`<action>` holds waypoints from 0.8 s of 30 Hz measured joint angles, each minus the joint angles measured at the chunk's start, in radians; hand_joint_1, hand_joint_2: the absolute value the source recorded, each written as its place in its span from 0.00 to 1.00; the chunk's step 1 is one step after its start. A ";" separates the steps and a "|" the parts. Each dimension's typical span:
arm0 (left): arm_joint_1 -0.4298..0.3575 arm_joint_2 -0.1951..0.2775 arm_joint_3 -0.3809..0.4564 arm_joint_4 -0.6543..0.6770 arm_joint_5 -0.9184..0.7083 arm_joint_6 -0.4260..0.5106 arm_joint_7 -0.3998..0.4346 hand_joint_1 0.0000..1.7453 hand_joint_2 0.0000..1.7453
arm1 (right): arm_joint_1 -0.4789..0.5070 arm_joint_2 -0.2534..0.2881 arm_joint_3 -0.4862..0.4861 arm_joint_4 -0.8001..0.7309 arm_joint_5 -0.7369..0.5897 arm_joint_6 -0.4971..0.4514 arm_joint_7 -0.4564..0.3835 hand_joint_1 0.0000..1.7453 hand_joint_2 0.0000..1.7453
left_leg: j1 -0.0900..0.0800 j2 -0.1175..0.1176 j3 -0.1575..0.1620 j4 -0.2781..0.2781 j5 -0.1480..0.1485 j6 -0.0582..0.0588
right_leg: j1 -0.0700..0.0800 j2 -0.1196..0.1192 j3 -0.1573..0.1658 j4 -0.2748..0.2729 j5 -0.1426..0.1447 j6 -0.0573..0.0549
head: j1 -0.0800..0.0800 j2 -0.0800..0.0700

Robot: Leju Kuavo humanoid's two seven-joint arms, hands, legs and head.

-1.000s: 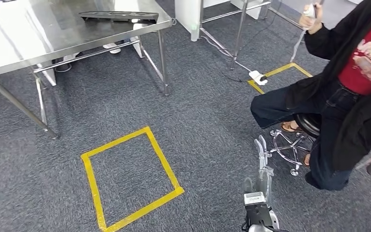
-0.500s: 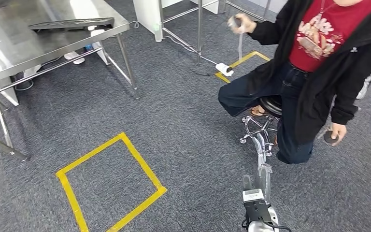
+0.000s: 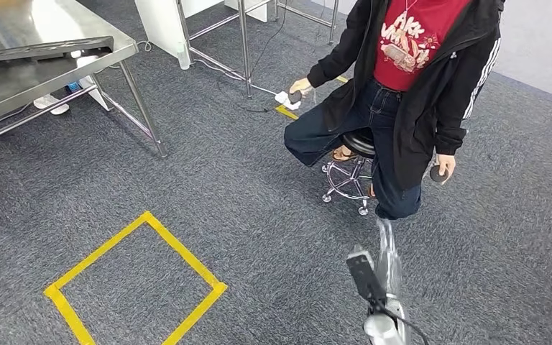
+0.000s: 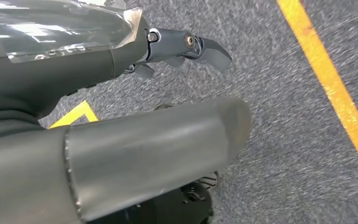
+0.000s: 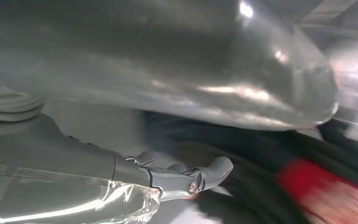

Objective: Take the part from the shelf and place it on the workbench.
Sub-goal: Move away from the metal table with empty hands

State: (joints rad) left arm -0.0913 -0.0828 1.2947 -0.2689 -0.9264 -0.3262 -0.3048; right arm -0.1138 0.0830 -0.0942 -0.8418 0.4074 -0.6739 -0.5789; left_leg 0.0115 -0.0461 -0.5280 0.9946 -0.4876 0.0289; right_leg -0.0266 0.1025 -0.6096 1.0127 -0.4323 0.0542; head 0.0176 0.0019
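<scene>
The right hand point(image 3: 387, 248) is open and empty low over the grey carpet point(image 3: 259, 201), near a person point(image 3: 402, 93) on a stool point(image 3: 348, 169). The left hand point(image 4: 121, 88) hangs over the carpet with fingers point(image 4: 200, 46) stretched out and holds nothing. The steel workbench point(image 3: 14, 79) stands well apart, past a yellow tape square point(image 3: 133, 280).

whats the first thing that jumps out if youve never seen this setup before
Most striking is the person in a red shirt and black jacket, perched on a stool at the upper right of the head view. Next comes the yellow tape square on the grey carpet at lower left. A steel workbench stands at the upper left.
</scene>
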 joint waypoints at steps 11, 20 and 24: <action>0.007 -0.007 0.000 0.000 0.001 0.003 0.001 0.00 0.00 | -0.085 -0.007 -0.128 0.344 0.061 -0.018 0.013 0.00 0.00 | -0.017 0.144 -0.007 -0.008 0.008 0.006 | 0.012 -0.178 0.048 -0.011 -0.031 0.004 | 0.008 0.000; 0.005 -0.006 0.002 0.000 0.000 0.002 0.001 0.00 0.00 | -0.101 -0.007 -0.142 0.395 0.063 -0.024 0.014 0.00 0.00 | 0.001 0.049 -0.115 0.259 -0.148 -0.036 | -0.003 -0.090 0.042 -0.032 -0.003 -0.047 | -0.001 0.000; 0.006 -0.004 0.002 0.000 0.001 0.002 0.001 0.00 0.00 | -0.101 -0.006 -0.146 0.409 0.063 -0.022 0.021 0.00 0.00 | 0.013 0.017 -0.060 0.143 -0.055 -0.040 | -0.005 -0.037 0.037 -0.021 -0.002 -0.044 | -0.001 0.000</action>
State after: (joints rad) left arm -0.0854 -0.0865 1.2967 -0.2688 -0.9258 -0.3239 -0.3040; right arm -0.2149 0.0768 -0.2400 -0.4329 0.4700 -0.6959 -0.5579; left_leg 0.0249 -0.0288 -0.5885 1.1379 -0.5430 -0.0111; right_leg -0.0321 0.0652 -0.5725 0.9919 -0.4339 0.0100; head 0.0167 0.0019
